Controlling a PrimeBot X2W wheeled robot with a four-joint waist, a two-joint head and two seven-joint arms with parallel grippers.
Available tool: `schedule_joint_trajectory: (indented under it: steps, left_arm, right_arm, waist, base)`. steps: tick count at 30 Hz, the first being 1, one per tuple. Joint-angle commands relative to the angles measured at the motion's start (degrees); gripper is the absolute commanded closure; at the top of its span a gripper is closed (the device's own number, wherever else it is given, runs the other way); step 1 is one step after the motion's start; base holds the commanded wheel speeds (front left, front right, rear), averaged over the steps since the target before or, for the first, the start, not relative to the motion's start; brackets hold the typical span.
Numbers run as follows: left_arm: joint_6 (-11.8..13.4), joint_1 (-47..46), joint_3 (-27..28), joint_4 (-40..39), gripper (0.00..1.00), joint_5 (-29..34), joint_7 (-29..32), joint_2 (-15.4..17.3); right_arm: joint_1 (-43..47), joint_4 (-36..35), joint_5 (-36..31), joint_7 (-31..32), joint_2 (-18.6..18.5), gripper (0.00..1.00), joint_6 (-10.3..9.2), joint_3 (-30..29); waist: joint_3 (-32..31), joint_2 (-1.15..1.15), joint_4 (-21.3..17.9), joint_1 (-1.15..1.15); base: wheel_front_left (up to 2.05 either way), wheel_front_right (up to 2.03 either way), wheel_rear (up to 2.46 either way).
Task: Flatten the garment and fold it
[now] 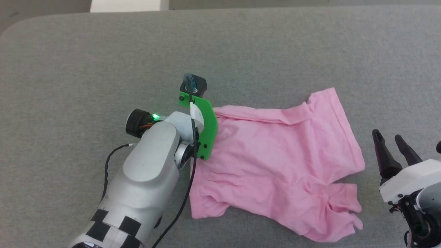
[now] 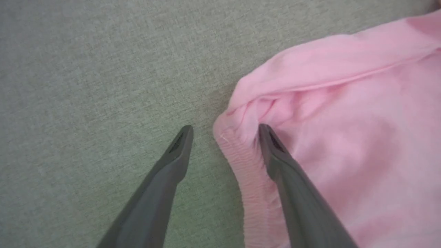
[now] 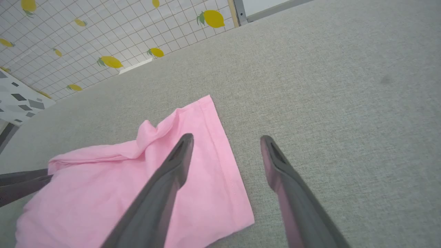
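Left hand [image 2: 225, 128] open astride the waistband corner [image 2: 230, 144]
Garment [image 1: 275, 155] lies rumpled on the counter [image 1: 103, 51], right hand [image 1: 388, 135] open at its 3 o'clock; a shallow pinch could slip or bunch the cloth.

Soft, even light is washing over the grey table [image 1: 103, 51], leaving only faint shadows under the garment [image 1: 275, 155], while the left wrist view is blurring up close and the right wrist view is bowing at its edges.
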Motion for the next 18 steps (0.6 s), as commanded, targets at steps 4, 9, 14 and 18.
schedule_joint_trajectory:
  steps: [4, 9, 14, 18]
  left_arm:
    - [0.6, -0.5, -1.1, 2.8, 0.00, 0.6, 3.2, 0.8]
    - [-0.4, 1.1, -0.4, 2.7, 1.00, -1.9, 2.1, 0.5]
    - [-0.1, 3.1, 2.4, -1.5, 1.00, -5.8, -4.3, 0.0]
    - [0.0, 5.9, 3.7, -7.9, 1.00, -8.3, -8.6, -0.2]
  right_arm:
    - [-1.1, 0.6, -0.1, -1.2, 0.1, 0.00, -0.06, -0.2]
    - [-1.2, 0.6, -1.0, -1.3, 0.1, 0.00, -0.06, -0.4]
    - [-4.1, 0.3, -3.5, 0.1, 0.0, 0.00, -0.06, 0.2]
    - [-10.1, 2.6, -5.8, 3.1, -1.8, 0.00, -0.06, 1.4]
  waist:
    - [3.0, 0.00, -2.4, 0.00]
    - [2.8, 0.00, -1.4, 0.00]
    - [2.2, 0.00, 0.1, 0.00]
    - [2.9, 0.00, 1.7, 0.00]
  base:
    - [0.00, 0.00, 0.00]
    - [0.00, 0.00, 0.00]
    - [0.00, 0.00, 0.00]
    - [0.00, 0.00, 0.00]
